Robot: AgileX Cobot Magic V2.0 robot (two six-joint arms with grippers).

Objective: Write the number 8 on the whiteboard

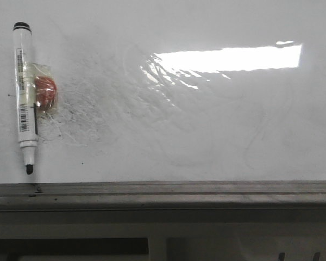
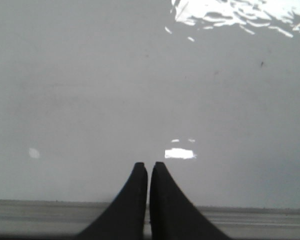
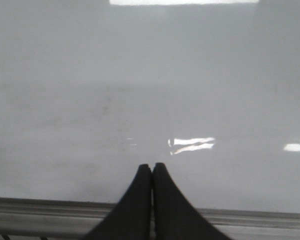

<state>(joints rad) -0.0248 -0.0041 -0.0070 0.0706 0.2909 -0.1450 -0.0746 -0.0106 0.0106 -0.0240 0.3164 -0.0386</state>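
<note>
the whiteboard (image 1: 206, 136) fills most of the front view, glossy white, with a bright rectangular glare in the upper right of the frame and a patch of grey scratchy smudges spreading from the left toward the centre. its grey metal edge rail (image 1: 163, 193) runs across the lower part of the frame. no drawn figure eight shows on the board in any view; only the faint erased marks are there.

a marker (image 1: 25, 95) lies at the far left of the front view, upright in the frame, black cap end toward the top and its dark uncapped tip pointing down toward the rail. an orange-red round object (image 1: 45, 91) is taped with clear tape against the marker's right side, at about mid-barrel.

neither arm appears in the front view. in the left wrist view the left gripper (image 2: 149, 167) sits low in the centre of the frame, its two dark fingers (image 2: 135, 200) pressed nearly together with only a hairline slit between them, gripping nothing, above the board's edge rail with bare board surface beyond.

in the right wrist view the right gripper (image 3: 151, 167) is likewise clenched, fingers (image 3: 135, 200) meeting at the tips, empty, with the rail under them and plain glossy board ahead.
</note>
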